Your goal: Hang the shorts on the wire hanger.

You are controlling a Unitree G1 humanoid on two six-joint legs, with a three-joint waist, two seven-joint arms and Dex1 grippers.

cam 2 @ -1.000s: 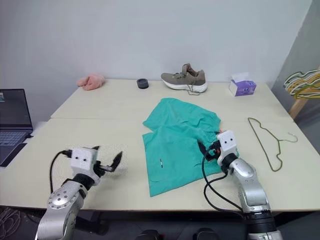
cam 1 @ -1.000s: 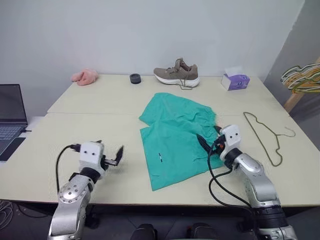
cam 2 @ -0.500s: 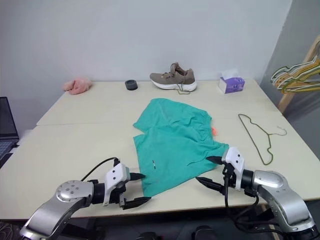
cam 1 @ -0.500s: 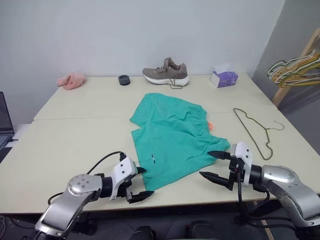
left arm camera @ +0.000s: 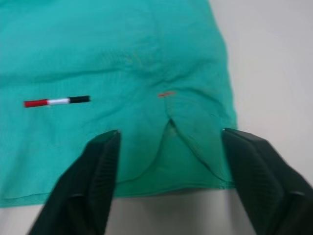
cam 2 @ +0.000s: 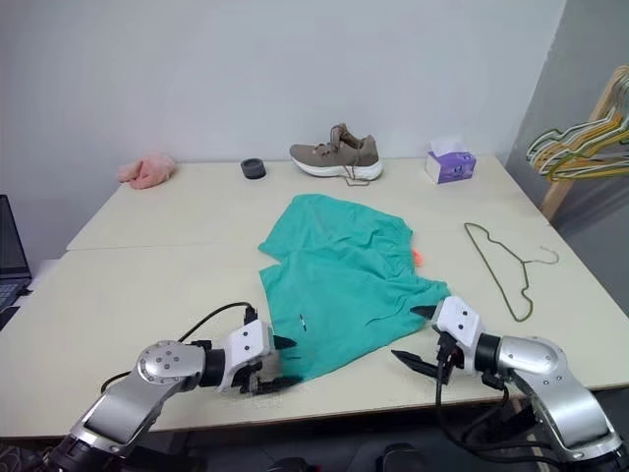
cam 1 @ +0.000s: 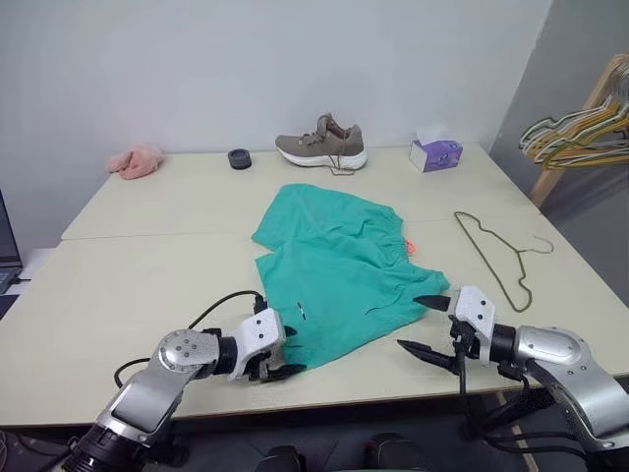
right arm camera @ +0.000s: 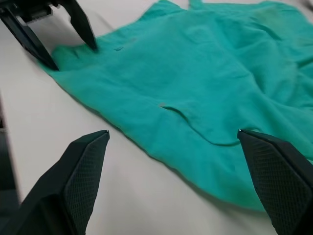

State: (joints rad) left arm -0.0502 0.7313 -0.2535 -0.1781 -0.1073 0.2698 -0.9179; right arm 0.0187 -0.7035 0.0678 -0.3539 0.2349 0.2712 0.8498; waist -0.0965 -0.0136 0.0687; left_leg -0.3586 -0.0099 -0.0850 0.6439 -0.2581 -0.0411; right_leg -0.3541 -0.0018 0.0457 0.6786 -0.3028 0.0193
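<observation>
On the table (cam 1: 118,285), the shorts (cam 1: 339,265) lie flat, the hanger (cam 1: 491,258) well apart. Left gripper (cam 1: 280,352) straddles the near hem, jaws apart; right gripper (cam 1: 425,324) gapes beside the other corner. Closing shallow risks pinching only one layer.

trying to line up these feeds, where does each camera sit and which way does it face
Head pair: looks forward and down over the table; both arms show, shorts between them, hanger to the right.
Left wrist: along the left pincer at a shorts corner.
Right wrist: along the open right pincer across the shorts.
Shared: both wrist views show the shorts; the right one also catches the left pincer.
</observation>
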